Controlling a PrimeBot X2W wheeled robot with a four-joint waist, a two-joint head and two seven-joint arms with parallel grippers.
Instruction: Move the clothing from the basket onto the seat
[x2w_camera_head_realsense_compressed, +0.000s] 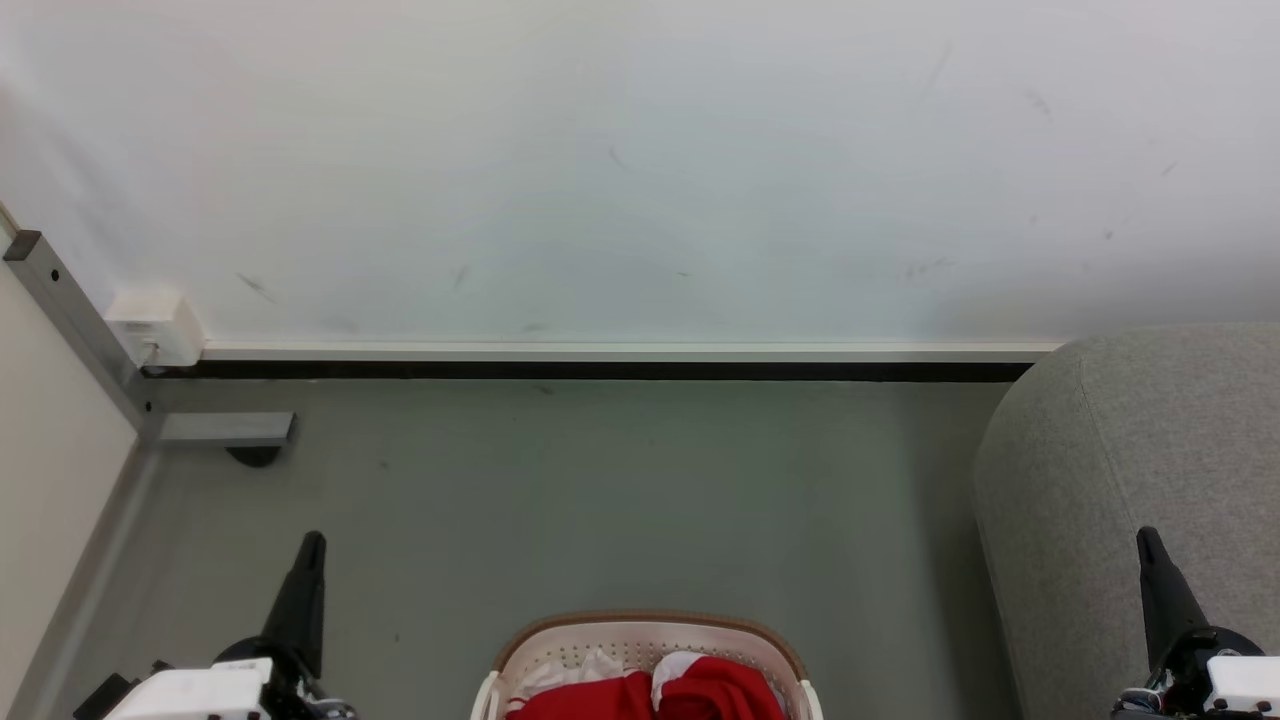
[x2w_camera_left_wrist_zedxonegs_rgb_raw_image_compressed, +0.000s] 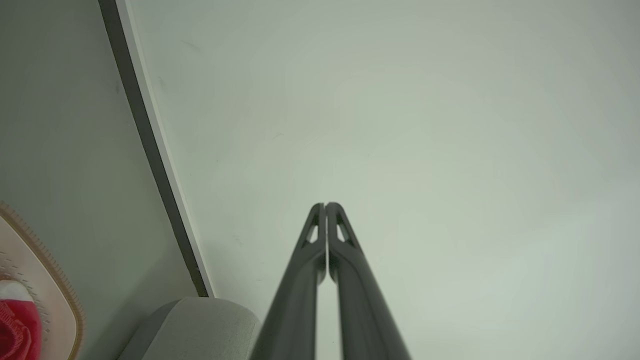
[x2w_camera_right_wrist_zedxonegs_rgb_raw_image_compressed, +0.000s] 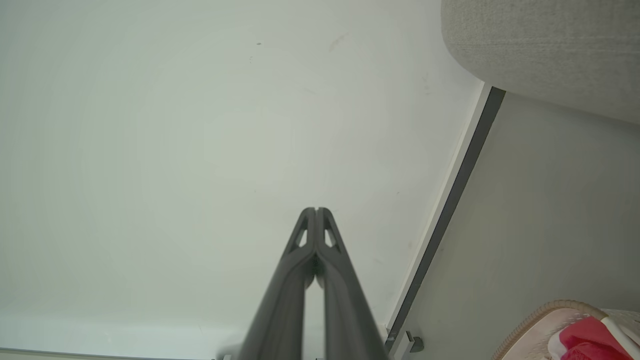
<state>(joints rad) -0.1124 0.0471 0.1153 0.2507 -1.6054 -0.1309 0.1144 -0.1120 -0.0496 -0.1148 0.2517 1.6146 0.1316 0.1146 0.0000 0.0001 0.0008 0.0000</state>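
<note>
Grey floor (x2w_camera_head_realsense_compressed: 600, 500); white wall (x2w_camera_head_realsense_compressed: 640, 150); fabric seat (x2w_camera_head_realsense_compressed: 1130, 450)

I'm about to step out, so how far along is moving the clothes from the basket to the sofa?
Done: nothing yet; the red garments with white panels lie in the white perforated brown-rimmed basket, none on the visible part of the light-grey fabric sofa. In hand: nothing; the left gripper and right gripper are shut and empty. Left: every garment.

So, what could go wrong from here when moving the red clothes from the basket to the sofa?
Both the left gripper and right gripper are shut; unopened, they would only push the clothing.
The basket is cut off at the head view's bottom edge, so aiming may be poor.
</note>
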